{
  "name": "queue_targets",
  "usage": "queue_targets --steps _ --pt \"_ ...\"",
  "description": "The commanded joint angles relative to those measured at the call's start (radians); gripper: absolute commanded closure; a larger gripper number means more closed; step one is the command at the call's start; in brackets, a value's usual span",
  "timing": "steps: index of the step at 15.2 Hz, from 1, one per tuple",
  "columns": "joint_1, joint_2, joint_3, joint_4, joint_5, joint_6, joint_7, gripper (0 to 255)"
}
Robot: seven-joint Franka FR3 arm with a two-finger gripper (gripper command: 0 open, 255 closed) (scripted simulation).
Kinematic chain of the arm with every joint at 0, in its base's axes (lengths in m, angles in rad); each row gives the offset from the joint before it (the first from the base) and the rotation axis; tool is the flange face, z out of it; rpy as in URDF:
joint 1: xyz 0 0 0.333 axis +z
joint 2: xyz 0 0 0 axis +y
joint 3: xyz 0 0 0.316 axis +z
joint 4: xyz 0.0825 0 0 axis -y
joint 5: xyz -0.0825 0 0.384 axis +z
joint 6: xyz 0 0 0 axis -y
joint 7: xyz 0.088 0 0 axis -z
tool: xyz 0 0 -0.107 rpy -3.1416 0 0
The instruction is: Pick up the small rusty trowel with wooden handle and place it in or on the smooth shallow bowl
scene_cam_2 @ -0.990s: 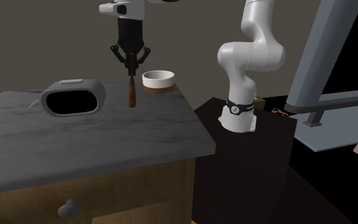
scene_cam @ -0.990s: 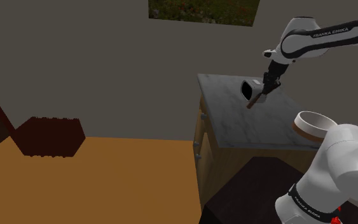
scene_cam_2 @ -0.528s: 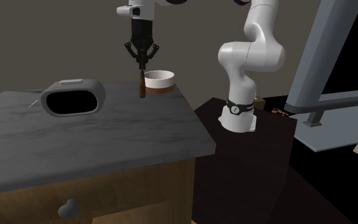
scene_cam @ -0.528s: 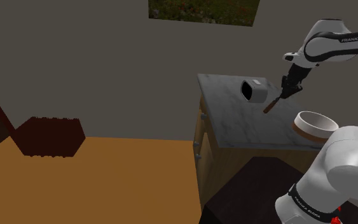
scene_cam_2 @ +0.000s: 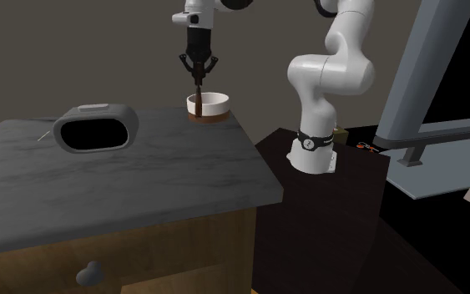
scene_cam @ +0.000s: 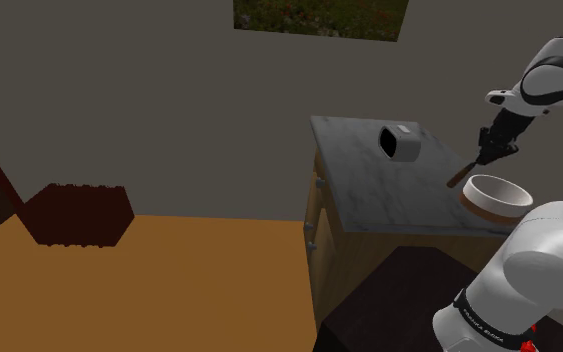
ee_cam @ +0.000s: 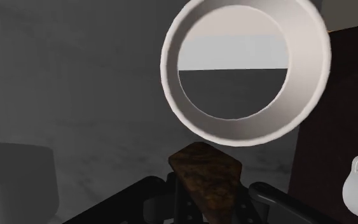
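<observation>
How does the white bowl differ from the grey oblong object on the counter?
The bowl is round and white with a brown base; the grey oblong object has a black front. The bowl opens upward; the oblong object stands upright, face sideways. The bowl sits nearer the arm's stand than the oblong object. Both rest on the grey counter.

A dim room — grey wall (scene_cam: 169, 100), orange-brown floor (scene_cam: 169, 290), marble-topped wooden cabinet (scene_cam: 369, 190) — with a picture (scene_cam: 319, 18) high up.

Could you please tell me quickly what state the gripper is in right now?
Gripper: shut on the trowel.
</observation>
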Motion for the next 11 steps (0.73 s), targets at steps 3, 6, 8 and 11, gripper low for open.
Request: queue_targets --steps 3,6,8,11 --pt "-0.060 -0.045 -0.040 0.026 -0.038 -0.045 -0.094 255" --pt "-0.096 -0.068 -0.077 0.051 -0.065 -0.069 -0.165 255" --pt "-0.095 -0.066 -0.095 0.032 -0.078 -0.045 -0.162 255" --pt "-0.093 -0.061 -0.125 0.006 -0.098 -0.008 -0.157 255"
